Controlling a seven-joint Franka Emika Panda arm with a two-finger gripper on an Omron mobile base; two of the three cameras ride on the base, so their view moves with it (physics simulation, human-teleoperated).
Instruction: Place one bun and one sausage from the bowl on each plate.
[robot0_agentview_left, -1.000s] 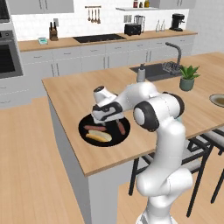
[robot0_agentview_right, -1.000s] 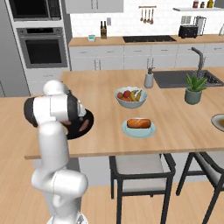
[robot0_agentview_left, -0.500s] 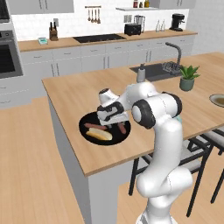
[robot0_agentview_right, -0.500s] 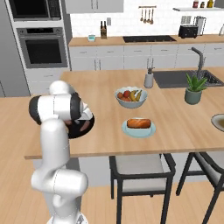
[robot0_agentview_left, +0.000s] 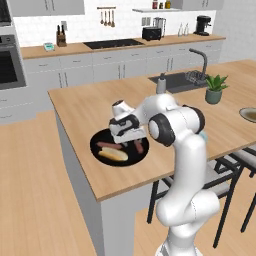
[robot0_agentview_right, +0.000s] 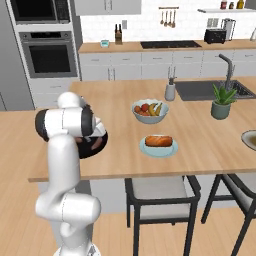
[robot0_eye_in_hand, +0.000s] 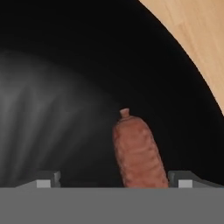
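Robot arm in white reaches down over the wide round black bowl in the left base view. The bowl sits on the long wooden counter, near its front edge. Inside the bowl lie a pale yellow bun, a long reddish-brown sausage just behind it, and a second short red-brown sausage on the right side. The two-finger gripper hangs low over the right part of the bowl, just beside that second sausage. From here one cannot tell how its fingers stand.

From the right base view, the white arm hides most of the black bowl. To its right, well apart, sits the small light blue plate with a brown bun on it. Behind the plate is a pale bowl of colourful fruit. Farther right stands a small green plant in a grey pot.

Up close in the hand view, the red-brown sausage lies on the black floor of the bowl. It sits between the two finger tips, which stand wide apart and do not touch it. The claw is open.
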